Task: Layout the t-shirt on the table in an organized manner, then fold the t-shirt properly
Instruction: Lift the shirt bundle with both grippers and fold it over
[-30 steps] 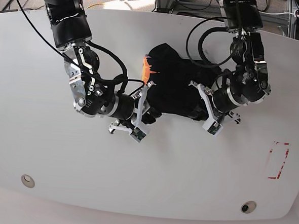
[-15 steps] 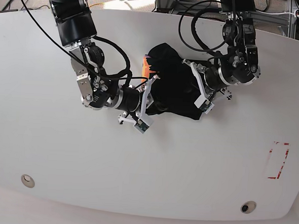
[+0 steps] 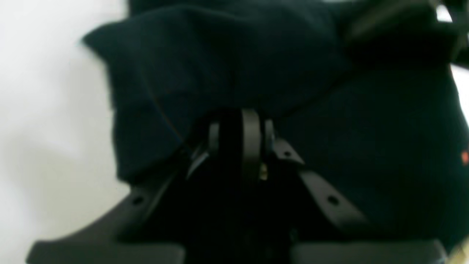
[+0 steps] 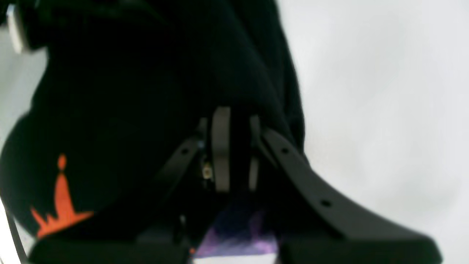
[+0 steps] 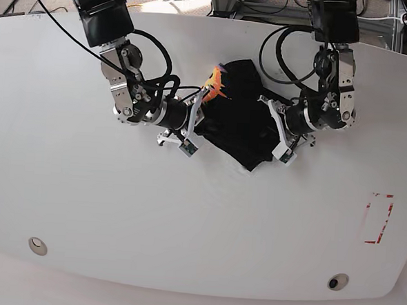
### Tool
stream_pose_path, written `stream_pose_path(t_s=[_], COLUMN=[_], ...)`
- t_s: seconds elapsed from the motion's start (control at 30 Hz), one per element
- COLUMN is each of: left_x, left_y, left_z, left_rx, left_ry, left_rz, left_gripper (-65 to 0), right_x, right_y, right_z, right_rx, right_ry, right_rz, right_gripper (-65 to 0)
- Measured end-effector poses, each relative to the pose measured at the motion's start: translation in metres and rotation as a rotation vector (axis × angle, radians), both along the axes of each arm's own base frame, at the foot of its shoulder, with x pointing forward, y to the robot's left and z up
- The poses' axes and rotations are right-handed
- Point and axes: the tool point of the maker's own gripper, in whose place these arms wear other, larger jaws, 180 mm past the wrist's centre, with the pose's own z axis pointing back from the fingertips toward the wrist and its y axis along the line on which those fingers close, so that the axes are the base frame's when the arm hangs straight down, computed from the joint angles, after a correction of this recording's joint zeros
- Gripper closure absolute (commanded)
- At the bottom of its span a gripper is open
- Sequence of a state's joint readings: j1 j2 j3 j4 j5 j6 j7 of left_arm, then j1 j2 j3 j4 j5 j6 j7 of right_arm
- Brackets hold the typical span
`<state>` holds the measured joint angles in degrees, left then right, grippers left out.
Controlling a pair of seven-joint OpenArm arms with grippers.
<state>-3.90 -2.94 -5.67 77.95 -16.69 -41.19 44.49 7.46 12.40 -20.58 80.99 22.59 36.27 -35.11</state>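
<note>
The black t-shirt (image 5: 238, 120) is bunched in a heap on the white table (image 5: 185, 220), with an orange print (image 5: 213, 80) at its far left edge. In the base view my left gripper (image 5: 272, 129) bites into the heap's right side. My right gripper (image 5: 200, 121) bites into the left side. The left wrist view shows the left gripper (image 3: 240, 135) shut on a fold of the t-shirt (image 3: 220, 66). In the right wrist view the right gripper (image 4: 231, 146) is shut on the t-shirt (image 4: 128, 91), near the orange print (image 4: 58, 205) and a purplish patch (image 4: 238, 234).
A red tape rectangle (image 5: 378, 218) marks the table's right side. Two small round holes (image 5: 37, 245) (image 5: 338, 281) sit near the front edge. Black cables loop from both arms over the far part of the table.
Both arms have drawn toward the far side of the table, and the t-shirt's near corner now reaches further toward the front. The right gripper has closed on the cloth.
</note>
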Motion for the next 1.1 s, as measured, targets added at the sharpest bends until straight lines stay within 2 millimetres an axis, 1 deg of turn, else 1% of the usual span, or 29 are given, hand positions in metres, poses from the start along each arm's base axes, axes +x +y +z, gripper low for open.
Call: stream_pose_path(t_s=[0.13, 0.27, 0.37, 0.43, 0.5, 0.57, 0.63, 0.7, 0.77, 0.83, 0.93, 1.0, 1.1], left_x=[0.019, 0.031, 0.04, 0.046, 0.056, 0.066, 0.073, 0.076, 0.076, 0.069, 0.051, 0.034, 0.013], left_y=[0.001, 0.0, -0.004, -0.006, -0.009, -0.009, -0.005, -0.003, -0.002, 0.0, 0.004, 0.009, 0.013], left_z=[0.002, 0.005, 0.01, 0.018, 0.036, 0.064, 0.09, 0.11, 0.124, 0.127, 0.117, 0.103, 0.087], left_rx=[0.008, 0.029, 0.051, 0.071, 0.08, 0.101, 0.136, 0.155, 0.171, 0.197, 0.223, 0.241, 0.243], left_ry=[-0.005, -0.01, -0.02, -0.038, -0.091, -0.165, -0.23, -0.284, -0.322, -0.324, -0.293, -0.248, -0.202], left_rz=[-0.015, -0.033, -0.038, -0.044, -0.04, -0.048, -0.05, -0.047, -0.048, -0.052, -0.055, -0.049, -0.042], left_gripper=[-5.6, -5.6, -5.6, -5.6, -5.6, -5.6, -5.6, -5.6, -5.6, -5.6, -5.6, -5.6, -5.6], right_x=[-0.015, -0.031, -0.04, -0.043, -0.041, -0.037, -0.03, -0.021, -0.011, -0.002, 0.01, 0.017, 0.027], right_y=[0.005, 0.009, 0.01, 0.01, 0.006, 0.002, -0.001, -0.001, 0.003, 0.008, 0.017, 0.021, 0.024], right_z=[0.003, 0.007, 0.014, 0.022, 0.034, 0.048, 0.059, 0.068, 0.08, 0.09, 0.096, 0.093, 0.084], right_rx=[0.012, -0.007, -0.048, -0.064, -0.079, -0.095, -0.128, -0.141, -0.136, -0.122, -0.103, -0.097, -0.09], right_ry=[-0.004, 0.0, -0.013, -0.032, -0.057, -0.089, -0.117, -0.147, -0.181, -0.211, -0.219, -0.206, -0.175], right_rz=[0.012, 0.038, 0.071, 0.082, 0.07, 0.06, 0.058, 0.06, 0.06, 0.062, 0.056, 0.053, 0.043], right_gripper=[-5.9, -5.9, -5.9, -5.9, -5.9, -5.9, -5.9, -5.9, -5.9, -5.9, -5.9, -5.9, -5.9])
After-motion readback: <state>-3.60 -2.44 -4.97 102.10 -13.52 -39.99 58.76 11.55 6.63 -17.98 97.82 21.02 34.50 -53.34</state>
